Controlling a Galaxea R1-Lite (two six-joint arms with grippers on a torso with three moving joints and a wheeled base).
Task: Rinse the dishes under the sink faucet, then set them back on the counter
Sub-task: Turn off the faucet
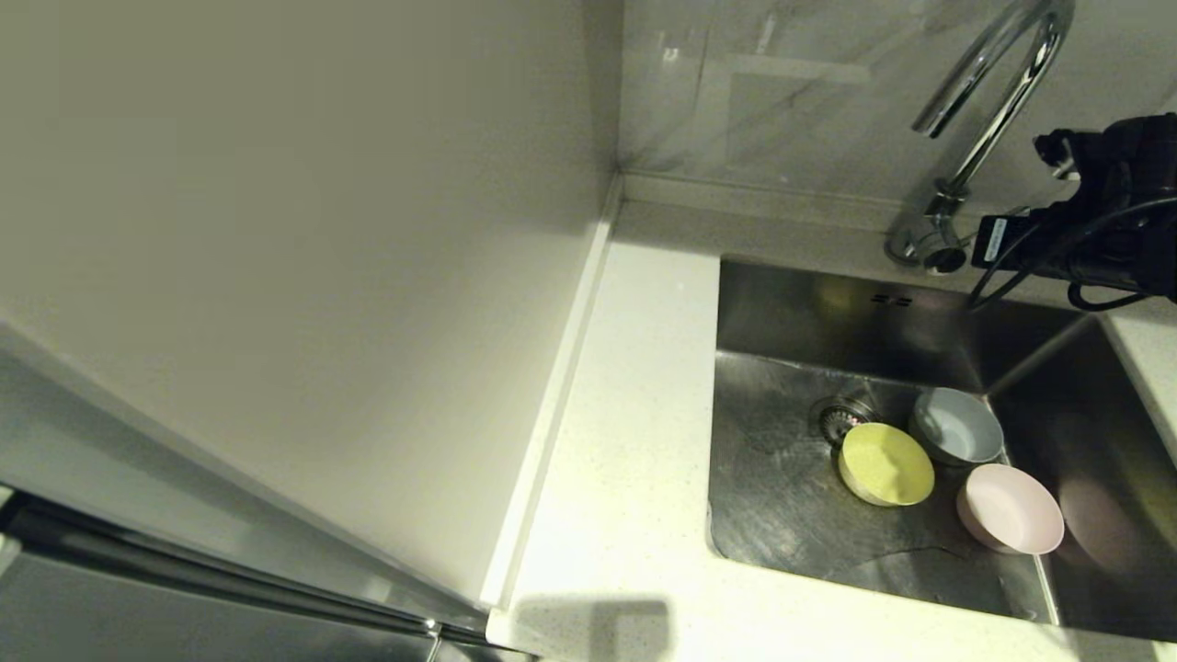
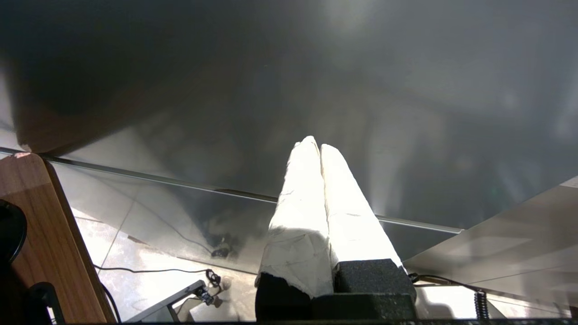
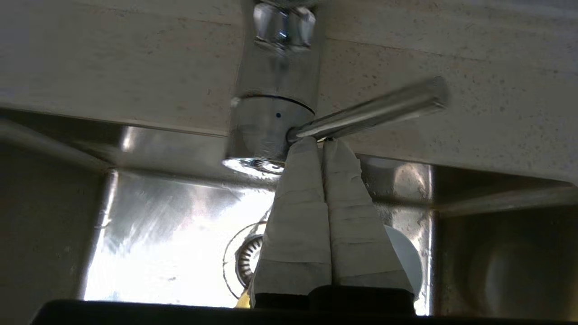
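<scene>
Three bowls lie in the steel sink [image 1: 782,496]: a yellow-green bowl [image 1: 885,464] beside the drain [image 1: 839,416], a grey-blue bowl [image 1: 957,426] behind it, and a pink bowl [image 1: 1010,507] to the right. The chrome faucet [image 1: 993,101] rises at the sink's back edge. My right gripper [image 3: 319,142] is shut, its taped tips touching the underside of the faucet lever [image 3: 375,112] close to the faucet base [image 3: 266,126]. In the head view only the right arm's dark wrist [image 1: 1117,198] shows, right of the faucet. My left gripper [image 2: 316,145] is shut and empty, away from the sink.
White speckled counter [image 1: 634,414] runs left of the sink, bounded by a raised edge strip [image 1: 552,405] and an off-white wall panel [image 1: 303,276]. A marbled backsplash [image 1: 791,92] stands behind the faucet. The left wrist view shows a wooden panel [image 2: 49,239] and cables on the floor.
</scene>
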